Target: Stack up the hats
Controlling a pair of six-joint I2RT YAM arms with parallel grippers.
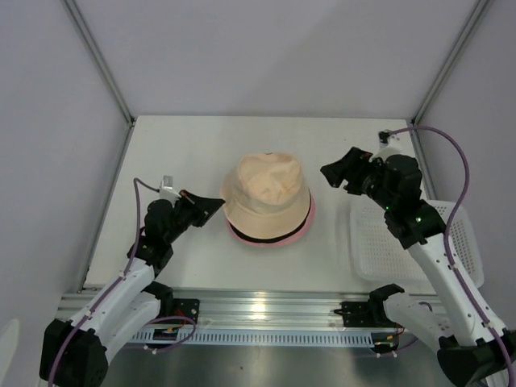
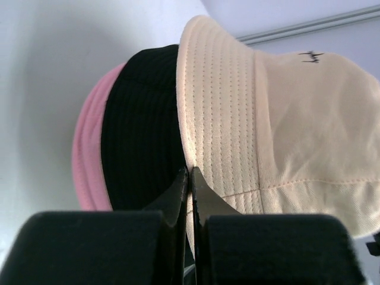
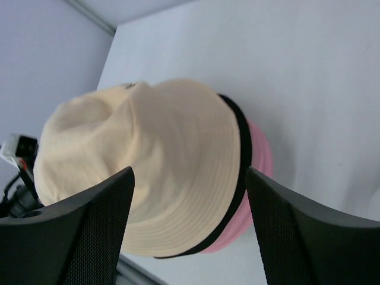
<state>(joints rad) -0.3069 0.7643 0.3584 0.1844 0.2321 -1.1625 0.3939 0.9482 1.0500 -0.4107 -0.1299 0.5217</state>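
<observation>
Beige hat (image 1: 266,189) over black hat (image 2: 139,130), pink hat (image 2: 89,148), white table (image 1: 193,153), pale walls (image 1: 266,56), left gripper (image 2: 189,175) pinching brim, right gripper (image 3: 190,175) spread

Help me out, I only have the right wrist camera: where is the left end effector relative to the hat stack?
Observer: The left end effector is at the stack's left edge, level with the brim of the beige hat and seemingly touching it.
Operator: Is it open?
Observer: No. The left wrist view shows its jaws closed to a thin slit in front of the black hat. I cannot tell whether any fabric is pinched.
Operator: Is there anything else on the table that I can't see?
Observer: Yes, a white mesh tray lies to the right of the stack, apart from the hats.
</observation>
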